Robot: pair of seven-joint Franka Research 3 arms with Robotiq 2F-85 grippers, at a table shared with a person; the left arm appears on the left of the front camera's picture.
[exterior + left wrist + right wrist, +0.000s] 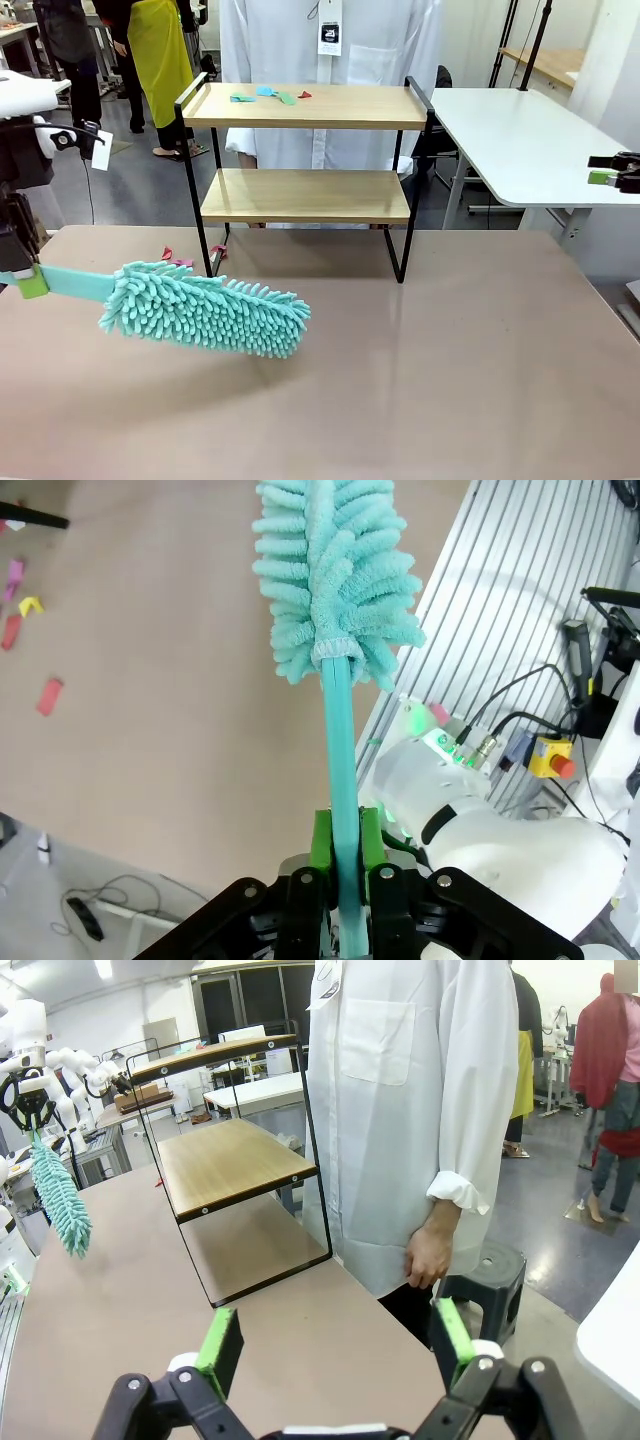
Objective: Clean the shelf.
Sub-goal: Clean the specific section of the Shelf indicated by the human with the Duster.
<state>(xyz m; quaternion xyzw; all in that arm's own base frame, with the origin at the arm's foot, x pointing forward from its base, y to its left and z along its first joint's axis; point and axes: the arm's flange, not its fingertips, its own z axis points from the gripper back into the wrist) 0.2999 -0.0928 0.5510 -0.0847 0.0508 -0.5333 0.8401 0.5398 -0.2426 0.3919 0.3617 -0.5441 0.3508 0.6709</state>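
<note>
The table (450, 380) in front of the shelf (305, 195) is free on its right half — on the left the duster (205, 310) hangs across the way. The gap between both boards is open to the front; a person (300, 45) stands just behind.

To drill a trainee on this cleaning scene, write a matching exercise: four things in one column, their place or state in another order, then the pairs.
Things:
1. left gripper
2. right gripper
3. paper scraps
4. duster

Place or state:
a. lying on the top board of the shelf
b. open, holding nothing
c. held by its handle, fluffy head over the table
d. shut on a teal handle

Pairs: 1-d, 2-b, 3-a, 4-c
</note>
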